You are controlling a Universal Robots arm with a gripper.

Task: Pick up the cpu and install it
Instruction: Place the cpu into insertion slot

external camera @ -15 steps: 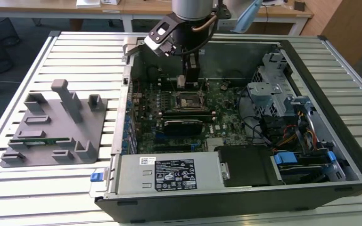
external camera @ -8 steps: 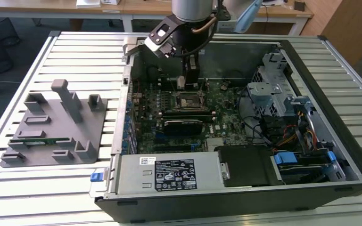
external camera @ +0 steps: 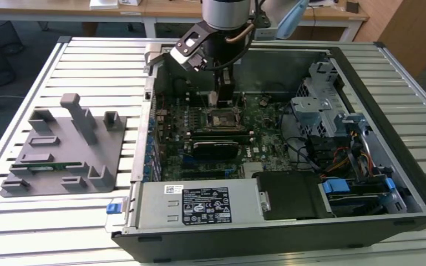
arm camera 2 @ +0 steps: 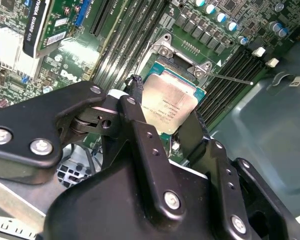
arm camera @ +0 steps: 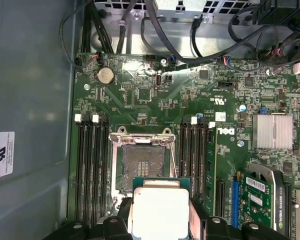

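Clamping cpu (arm camera 2: 169, 100), pincer (arm camera: 160, 216) near socket (arm camera: 142, 162); lettering (arm camera 2: 165, 109) illegible.

The cpu (arm camera 2: 169, 102), a flat square chip with a dull silver top and a thin green edge, is clamped on two opposite sides by the gripper (arm camera: 160, 216). It hangs above the motherboard (arm camera: 155, 95), just beside the open socket (arm camera: 142, 162).

A table (external camera: 87, 61) of pale metal slats carries two things. Toward the exterior view's left a grey moulded holder (external camera: 61, 152) with upright posts and shallow pockets sits flat on the slats. Just beside it, across the middle and the exterior view's right, an open black computer case (external camera: 287, 235) lies on its side, its interior facing up, reaching the table's near edge
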